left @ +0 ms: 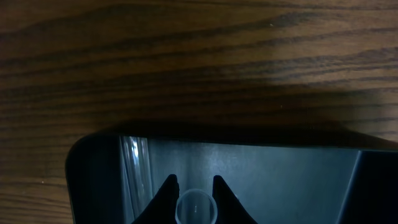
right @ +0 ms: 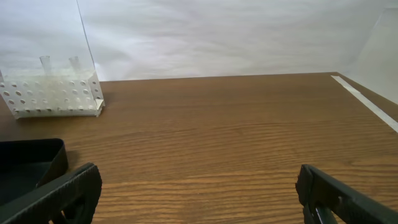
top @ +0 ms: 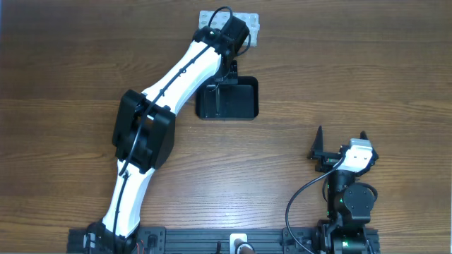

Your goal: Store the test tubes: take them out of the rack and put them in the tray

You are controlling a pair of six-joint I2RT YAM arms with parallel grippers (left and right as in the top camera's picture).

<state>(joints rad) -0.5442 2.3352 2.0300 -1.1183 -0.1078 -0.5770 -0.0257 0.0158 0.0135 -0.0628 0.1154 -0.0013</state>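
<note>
Wood-grain tabletop (top: pixel 367 63) runs under everything, with a pale wall (right: pixel 217 31) behind it in the right wrist view. The left arm reaches up the table to the black tray (top: pixel 244 106). The left gripper (left: pixel 193 180) hangs over the tray's inside, its two fingers pinching a clear test tube (left: pixel 196 209). The tube's round open rim sits right between the fingertips, touching both. A second tube (left: pixel 135 165) appears to lie on the tray floor along one wall, just beside the gripper. The white rack (right: pixel 53 96) stands just beyond the tray, with two tubes (right: pixel 45 62) upright in it. The right gripper (right: pixel 199 177) sits well apart from all of this, near its own base, fingers spread wide over bare wood
</note>
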